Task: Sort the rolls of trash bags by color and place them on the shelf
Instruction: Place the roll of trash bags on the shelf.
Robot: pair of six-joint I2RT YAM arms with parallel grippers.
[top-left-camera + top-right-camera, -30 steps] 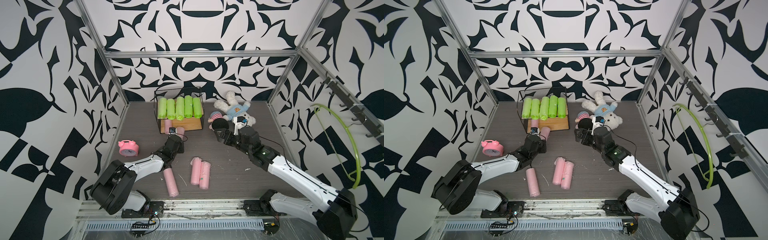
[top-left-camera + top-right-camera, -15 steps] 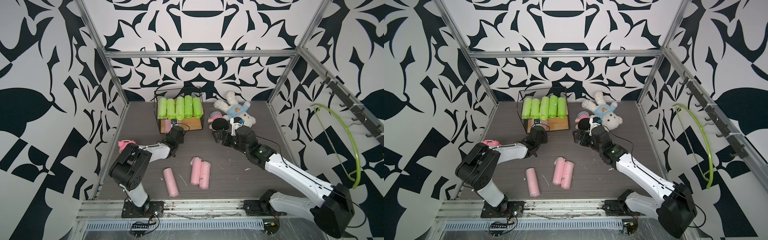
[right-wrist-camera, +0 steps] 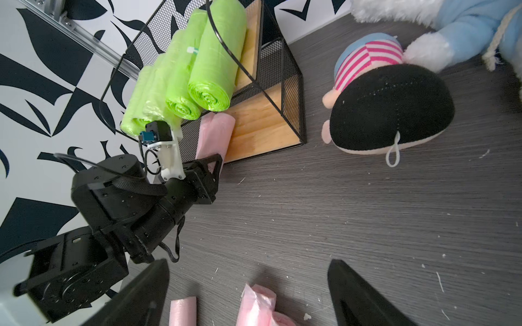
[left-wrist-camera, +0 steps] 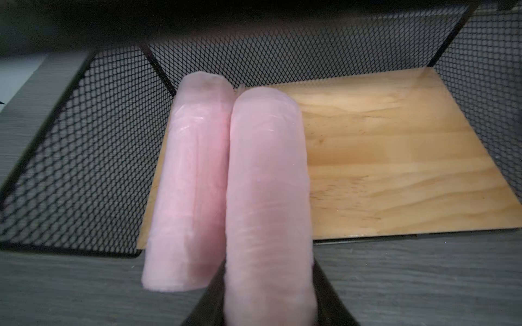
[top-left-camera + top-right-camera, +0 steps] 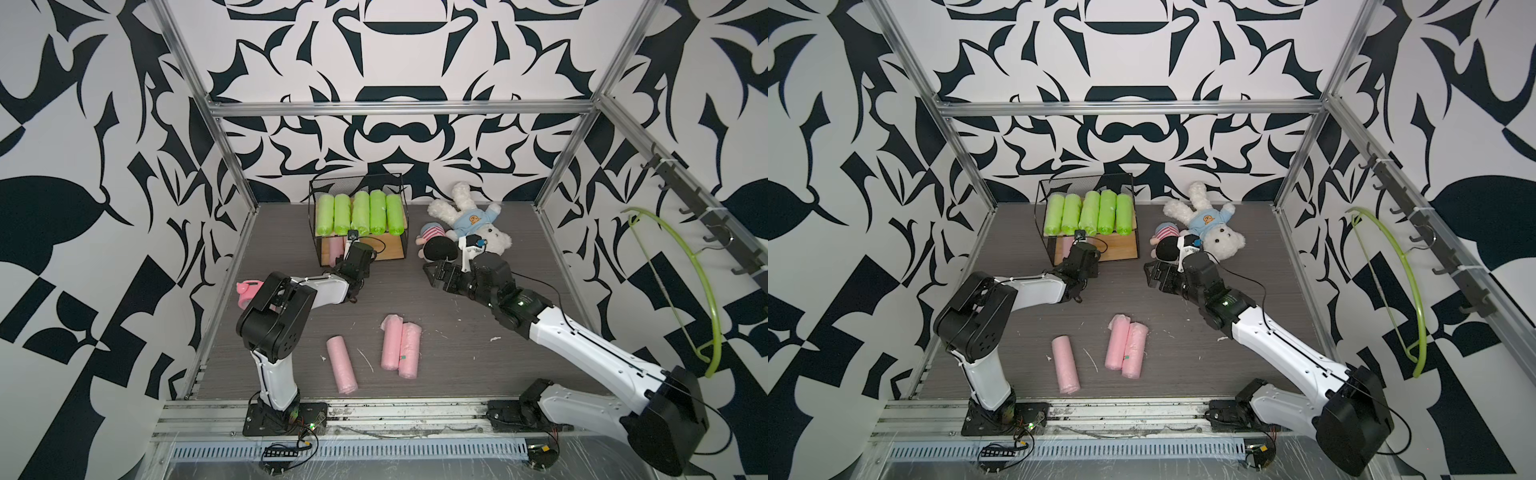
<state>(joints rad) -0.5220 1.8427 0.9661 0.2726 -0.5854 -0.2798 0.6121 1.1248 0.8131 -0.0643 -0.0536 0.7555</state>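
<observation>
The shelf (image 5: 388,249) (image 5: 1121,249) stands at the back. Several lime green rolls (image 5: 360,212) (image 5: 1090,212) lie side by side on its upper board. My left gripper (image 5: 341,259) (image 4: 268,282) is at the shelf's front, opening around a pink roll (image 4: 265,175) (image 3: 219,132). That roll rests on the lower board (image 4: 381,158), touching a second pink roll (image 4: 192,180). Three more pink rolls lie on the floor: one alone (image 5: 341,365) and a touching pair (image 5: 390,343) (image 5: 409,351). My right gripper (image 5: 434,274) (image 3: 248,262) hovers open and holds nothing.
A pink alarm clock (image 5: 248,289) sits by the left wall behind my left arm. A white teddy bear (image 5: 469,216) and a doll in a striped hat (image 5: 434,245) lie right of the shelf. A green hanger (image 5: 681,270) hangs on the right wall.
My left arm has reached toward the shelf and carried the pink roll onto the lower board beside the other one. Its elbow has swung forward. The right arm has barely shifted.
</observation>
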